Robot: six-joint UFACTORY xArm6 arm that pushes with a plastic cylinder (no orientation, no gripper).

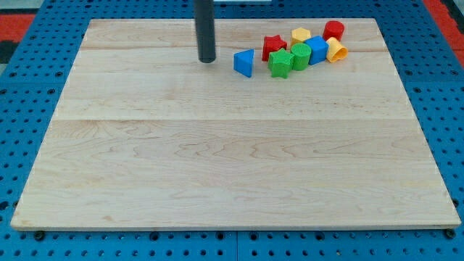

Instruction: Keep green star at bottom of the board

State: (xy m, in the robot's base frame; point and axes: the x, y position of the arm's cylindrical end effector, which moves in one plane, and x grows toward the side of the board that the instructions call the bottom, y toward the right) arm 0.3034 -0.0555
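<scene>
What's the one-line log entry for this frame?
my tip: view's left of blue triangle, apart | green star: in top cluster, not at bottom | board

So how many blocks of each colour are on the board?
Blue: 2, the blue triangle and blue cube
Red: 2, the red star and red block
Green: 2, the green star and green block
Yellow: 2, the yellow block and yellow-orange block
Total: 8

My tip is to the blue triangle's left.
</scene>
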